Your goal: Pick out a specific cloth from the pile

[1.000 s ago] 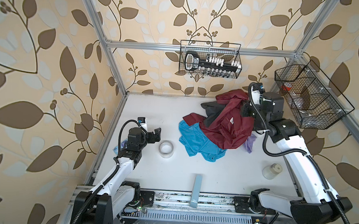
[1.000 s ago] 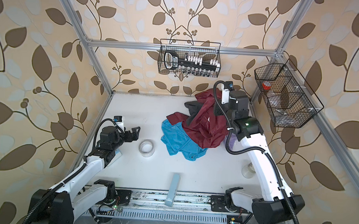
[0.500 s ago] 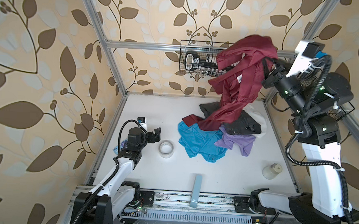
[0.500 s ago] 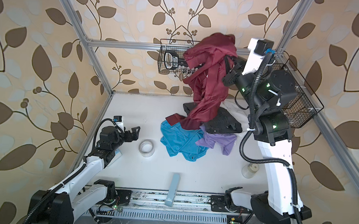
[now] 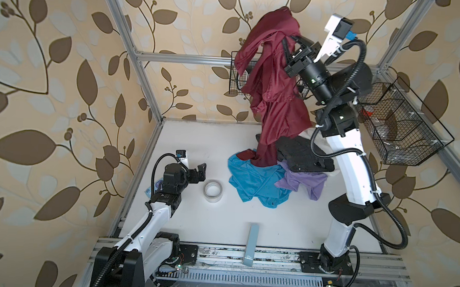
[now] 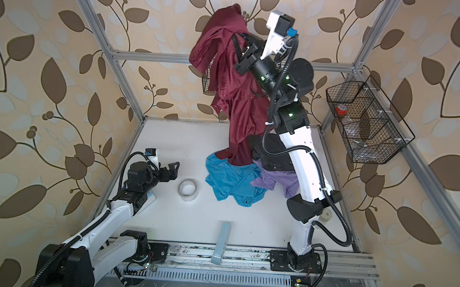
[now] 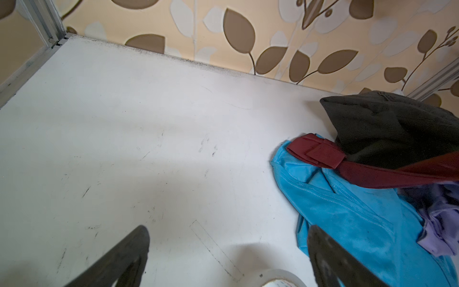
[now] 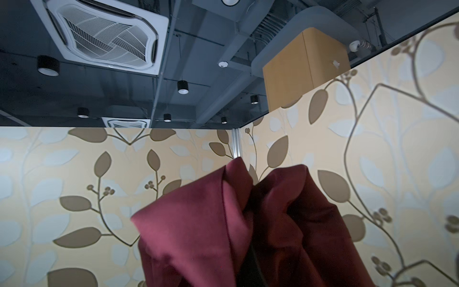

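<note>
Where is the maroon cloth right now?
In both top views the maroon cloth hangs from the right hand, high up, about the centre near the back wall. Its lower end lies on the turquoise garment.

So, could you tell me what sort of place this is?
Probably a robot test cell inside an office or lab: wallpapered panels on an aluminium frame, two arms on a rail, ceiling vent.
</note>
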Action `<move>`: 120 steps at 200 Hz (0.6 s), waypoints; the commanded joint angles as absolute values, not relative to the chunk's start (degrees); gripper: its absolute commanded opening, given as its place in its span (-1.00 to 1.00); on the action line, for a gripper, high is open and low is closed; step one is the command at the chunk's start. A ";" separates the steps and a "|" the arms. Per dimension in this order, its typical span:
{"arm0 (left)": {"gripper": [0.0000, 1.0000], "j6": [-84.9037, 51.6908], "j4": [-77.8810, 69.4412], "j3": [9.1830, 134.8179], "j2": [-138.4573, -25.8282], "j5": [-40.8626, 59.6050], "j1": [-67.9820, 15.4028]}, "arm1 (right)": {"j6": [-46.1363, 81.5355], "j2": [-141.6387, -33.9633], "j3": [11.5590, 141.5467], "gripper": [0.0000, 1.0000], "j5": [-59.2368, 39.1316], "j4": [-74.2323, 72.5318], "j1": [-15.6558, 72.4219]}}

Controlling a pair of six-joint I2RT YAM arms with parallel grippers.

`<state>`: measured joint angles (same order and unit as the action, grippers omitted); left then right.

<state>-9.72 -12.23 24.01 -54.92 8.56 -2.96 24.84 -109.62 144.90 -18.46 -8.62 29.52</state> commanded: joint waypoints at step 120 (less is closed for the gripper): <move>0.98 -11.08 -14.63 24.36 -54.56 9.17 -3.52 | 22.59 -141.33 144.64 -1.00 -25.12 -24.86 37.30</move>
<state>-10.76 -12.23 24.01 -54.70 8.56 -3.07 21.80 -138.78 142.61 -25.02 -19.09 37.74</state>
